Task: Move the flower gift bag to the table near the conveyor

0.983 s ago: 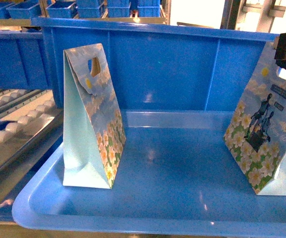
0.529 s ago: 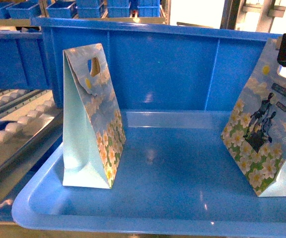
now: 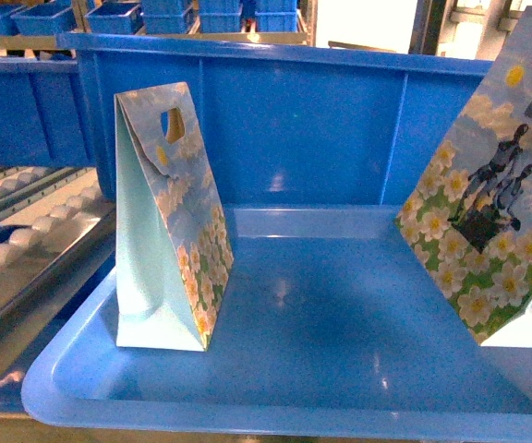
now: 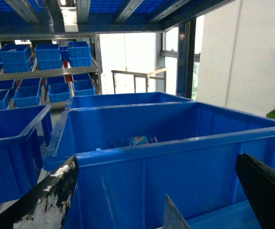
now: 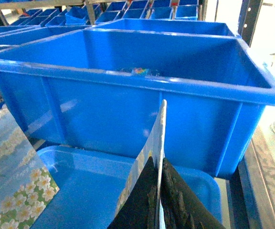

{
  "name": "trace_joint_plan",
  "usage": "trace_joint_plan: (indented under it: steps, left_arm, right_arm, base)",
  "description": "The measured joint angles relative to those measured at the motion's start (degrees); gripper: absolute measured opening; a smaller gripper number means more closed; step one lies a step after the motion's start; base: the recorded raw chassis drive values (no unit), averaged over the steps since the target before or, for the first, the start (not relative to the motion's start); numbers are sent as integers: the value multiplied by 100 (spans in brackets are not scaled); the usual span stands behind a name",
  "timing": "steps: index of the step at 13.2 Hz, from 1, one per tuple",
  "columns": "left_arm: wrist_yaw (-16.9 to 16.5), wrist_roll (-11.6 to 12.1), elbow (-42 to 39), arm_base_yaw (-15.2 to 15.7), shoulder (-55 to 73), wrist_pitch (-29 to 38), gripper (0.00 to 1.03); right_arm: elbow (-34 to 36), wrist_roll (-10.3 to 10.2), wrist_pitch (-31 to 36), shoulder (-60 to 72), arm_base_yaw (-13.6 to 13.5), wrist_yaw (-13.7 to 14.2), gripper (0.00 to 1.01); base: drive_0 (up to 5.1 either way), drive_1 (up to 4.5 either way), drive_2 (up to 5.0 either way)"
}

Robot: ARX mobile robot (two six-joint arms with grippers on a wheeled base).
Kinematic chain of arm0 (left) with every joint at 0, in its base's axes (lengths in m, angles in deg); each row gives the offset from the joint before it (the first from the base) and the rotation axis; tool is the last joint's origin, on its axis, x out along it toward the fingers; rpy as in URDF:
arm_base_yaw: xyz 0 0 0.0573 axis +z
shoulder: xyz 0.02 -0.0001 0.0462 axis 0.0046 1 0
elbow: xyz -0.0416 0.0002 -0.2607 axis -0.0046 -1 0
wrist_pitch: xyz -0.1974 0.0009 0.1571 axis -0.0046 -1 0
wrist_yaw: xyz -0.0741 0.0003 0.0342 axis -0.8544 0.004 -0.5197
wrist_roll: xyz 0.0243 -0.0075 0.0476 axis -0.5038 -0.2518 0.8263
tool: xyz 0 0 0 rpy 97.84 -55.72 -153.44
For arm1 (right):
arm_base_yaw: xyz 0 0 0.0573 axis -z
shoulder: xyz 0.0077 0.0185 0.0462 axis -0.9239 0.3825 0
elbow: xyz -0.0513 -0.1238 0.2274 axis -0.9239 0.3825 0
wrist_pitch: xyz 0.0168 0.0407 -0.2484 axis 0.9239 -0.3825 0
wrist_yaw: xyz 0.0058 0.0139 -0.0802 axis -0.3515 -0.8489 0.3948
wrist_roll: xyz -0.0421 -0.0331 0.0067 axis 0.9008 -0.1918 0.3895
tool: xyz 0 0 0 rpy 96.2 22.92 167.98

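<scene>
The right gripper [image 5: 159, 200] is clamped on a bag's [image 3: 492, 231] top edge at frame right, seemingly lifted off the tray [image 3: 321, 369]; left jaws gape; table unseen.

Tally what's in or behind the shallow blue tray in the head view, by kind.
Flower-print paper gift bags: 2, one standing on the left, one on the right pinched at its top edge by the right gripper and tilted
Shallow blue plastic tray: 1
Deep blue plastic bin behind the tray: 1
Total: 4
</scene>
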Motion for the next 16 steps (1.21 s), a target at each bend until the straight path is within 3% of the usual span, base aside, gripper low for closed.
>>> trace_joint_plan:
  steps: [3,6,8,12,14,16]
  left_arm:
    - [0,0,2,0,0,0,98]
    - [0,0,0,0,0,0,98]
    - [-2,0,0,0,0,-2,98]
    - [-2,0,2,0,0,0,98]
    - [-2,0,2,0,0,-2,98]
    - [0,0,0,0,0,-2,98]
  right_arm:
    - [-203,48,-190,-372,-9,-33,3]
    - [-350,57,-380,-1019,295,-247,3]
    - [-350,59,-592,-1480,577,-474,3]
    - [-33,55,-1283,-2592,1375,-1191,3]
    - [190,55,-1563,-3119,1478,-1488,3]
    - [280,74,-1672,-3338,1467,-1521,3]
  base:
    - [0,0,0]
    - [0,0,0]
    - [0,0,0]
    - [0,0,0]
    - [0,0,0]
    - [0,0,0]
